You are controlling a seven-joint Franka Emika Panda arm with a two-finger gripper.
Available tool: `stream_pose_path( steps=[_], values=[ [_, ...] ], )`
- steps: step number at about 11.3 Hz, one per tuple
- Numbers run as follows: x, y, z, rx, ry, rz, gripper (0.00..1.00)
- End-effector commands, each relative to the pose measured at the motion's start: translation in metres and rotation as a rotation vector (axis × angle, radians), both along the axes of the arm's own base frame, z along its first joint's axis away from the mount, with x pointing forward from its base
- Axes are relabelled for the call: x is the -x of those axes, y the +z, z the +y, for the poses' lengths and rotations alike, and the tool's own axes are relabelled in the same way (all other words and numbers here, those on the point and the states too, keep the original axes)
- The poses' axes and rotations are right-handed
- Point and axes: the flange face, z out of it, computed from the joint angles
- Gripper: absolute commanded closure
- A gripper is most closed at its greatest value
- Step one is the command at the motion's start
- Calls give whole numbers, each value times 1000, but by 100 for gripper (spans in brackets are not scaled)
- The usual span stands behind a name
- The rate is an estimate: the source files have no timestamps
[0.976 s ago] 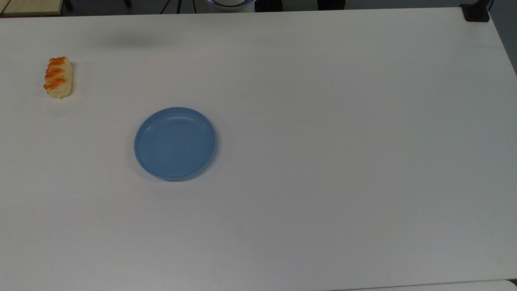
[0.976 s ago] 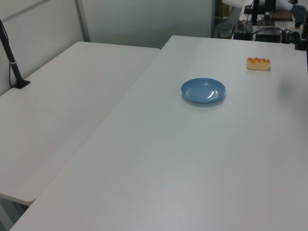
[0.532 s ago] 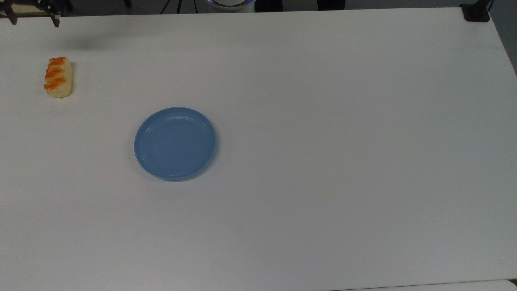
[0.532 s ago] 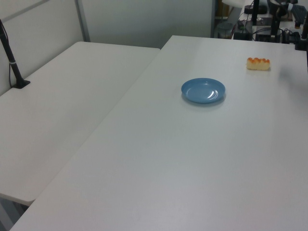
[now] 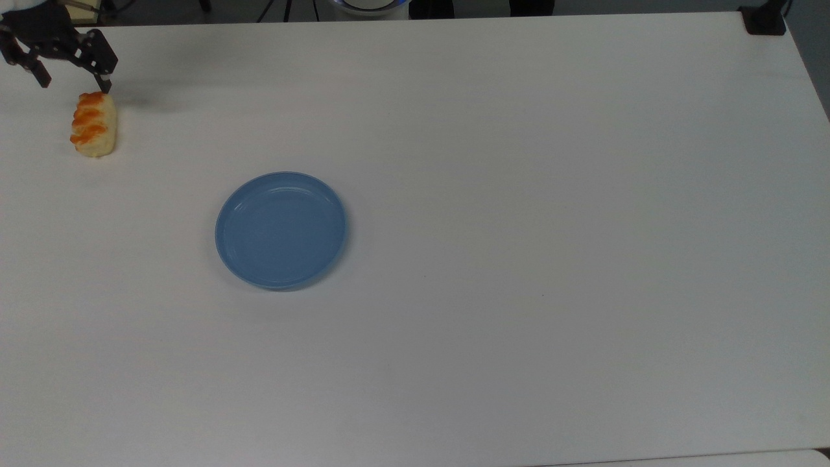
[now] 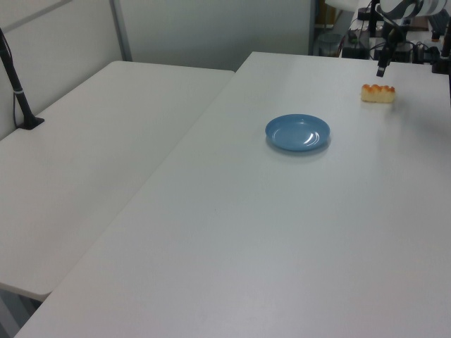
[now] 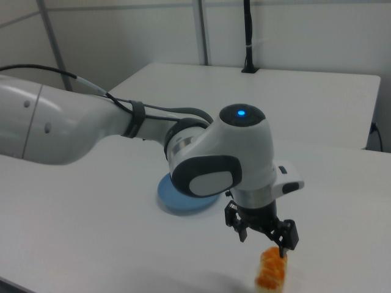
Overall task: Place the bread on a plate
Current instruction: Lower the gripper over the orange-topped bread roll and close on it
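End effector point(image 5: 71, 81) spread above bread point(image 5: 94, 124), plate point(image 5: 281, 229) bare

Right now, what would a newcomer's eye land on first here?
Probably the tool, open and hanging just above the far end of the bread at the top view's upper left. Next, the light-blue plate lying bare on the white table, well apart from the bread.

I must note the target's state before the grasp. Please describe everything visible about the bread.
The bread is a small oblong loaf, pale cream with three orange-brown glazed bumps on top. It lies flat on the white table, far from the blue plate. The open gripper hovers just above one end, not touching it.
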Motion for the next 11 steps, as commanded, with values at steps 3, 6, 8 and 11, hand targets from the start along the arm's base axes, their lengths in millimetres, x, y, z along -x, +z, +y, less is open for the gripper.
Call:
stream_pose_path(
  steps=[3, 6, 8, 11],
  values=[
    [-10, -29, -4, 12, -10, 8, 0],
    [-12, -48, -10, 47, -12, 18, 0],
    [-9, -59, -15, 56, -13, 31, 0],
    [-9, -70, -15, 55, -9, 50, 0]
  ],
)
